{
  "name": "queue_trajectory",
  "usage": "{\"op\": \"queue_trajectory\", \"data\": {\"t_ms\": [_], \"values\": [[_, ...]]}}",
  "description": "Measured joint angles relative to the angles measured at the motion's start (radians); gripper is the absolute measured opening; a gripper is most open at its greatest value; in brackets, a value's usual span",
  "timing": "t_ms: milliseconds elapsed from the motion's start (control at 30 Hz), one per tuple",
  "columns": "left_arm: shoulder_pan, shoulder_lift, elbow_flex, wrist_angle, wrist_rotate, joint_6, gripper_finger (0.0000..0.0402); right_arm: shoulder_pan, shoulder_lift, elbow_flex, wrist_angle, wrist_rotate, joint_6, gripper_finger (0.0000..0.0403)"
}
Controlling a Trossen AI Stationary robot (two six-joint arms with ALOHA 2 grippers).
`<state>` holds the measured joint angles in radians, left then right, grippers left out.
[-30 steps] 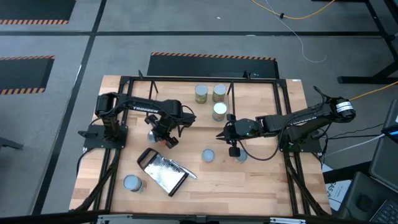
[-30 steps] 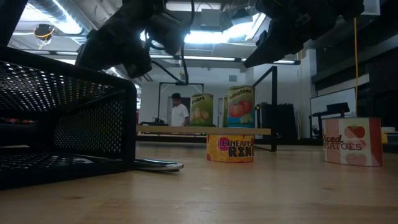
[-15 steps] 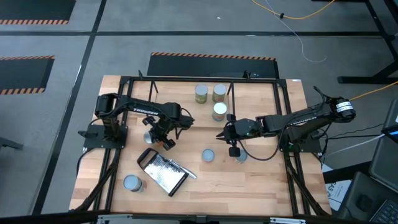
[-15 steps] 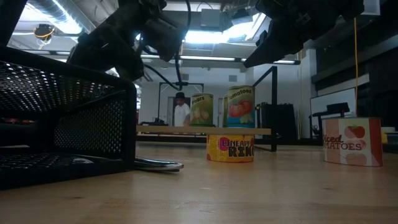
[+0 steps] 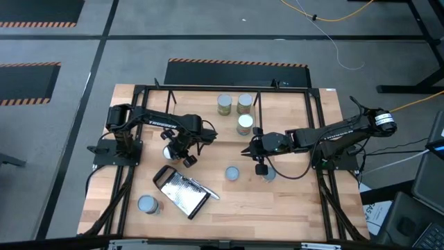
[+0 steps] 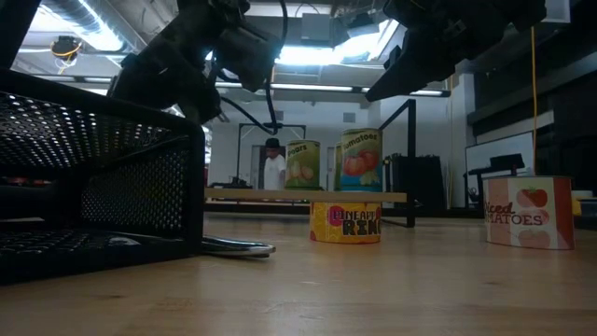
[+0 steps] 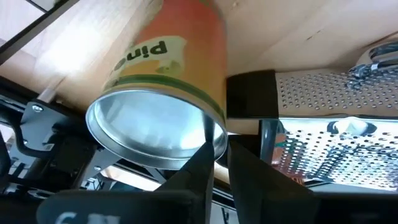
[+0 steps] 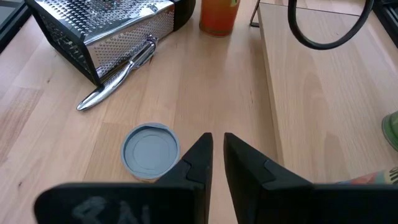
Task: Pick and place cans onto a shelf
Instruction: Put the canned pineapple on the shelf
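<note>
An orange can (image 7: 168, 81) with a green band and a silver end sits at the fingertips of my left gripper (image 7: 221, 155), left of centre in the high view (image 5: 168, 153). My right gripper (image 8: 217, 152) hovers slightly open at mid-table (image 5: 248, 149), above and beside a blue-grey-topped can (image 8: 149, 151) that stands on its base. The shelf (image 8: 311, 93) is a low wooden board on black rods at the far middle. Three cans (image 5: 244, 103) stand on it. Other cans stand on the table at the near left (image 5: 147, 204) and under the right arm (image 5: 268, 175). My left gripper has the rim of the can's silver end (image 7: 214, 135) in the narrow slit between its fingertips. One finger (image 7: 202, 163) lies over the silver end and the other is outside the wall. The fingers slant steeply down and the can's body runs on away from them. Whether its base is clear of the table I cannot tell.
A metal box grater (image 5: 182, 191) with a black handle lies on the table just nearer than the held can. A black frame (image 5: 132, 111) edges the table. A black cable (image 8: 323, 37) hangs by the right arm. A person (image 6: 272, 170) stands far behind the table.
</note>
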<state>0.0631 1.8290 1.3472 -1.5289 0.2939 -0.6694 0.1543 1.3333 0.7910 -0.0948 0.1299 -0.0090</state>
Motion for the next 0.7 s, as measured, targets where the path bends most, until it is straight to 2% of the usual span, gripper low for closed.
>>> {"op": "queue_trajectory", "data": {"t_ms": [233, 467, 700], "values": [[0.000, 0.000, 0.000, -0.003, -0.023, 0.001, 0.0054, 0.000, 0.000, 0.000, 0.000, 0.000, 0.000, 0.0045], [0.000, 0.000, 0.002, -0.005, -0.029, 0.001, 0.0050, 0.000, 0.000, 0.000, 0.000, 0.000, 0.000, 0.0045], [0.000, 0.000, 0.071, -0.005, -0.051, 0.022, 0.0049, 0.000, 0.000, 0.000, 0.000, 0.000, 0.001, 0.0045]]}}
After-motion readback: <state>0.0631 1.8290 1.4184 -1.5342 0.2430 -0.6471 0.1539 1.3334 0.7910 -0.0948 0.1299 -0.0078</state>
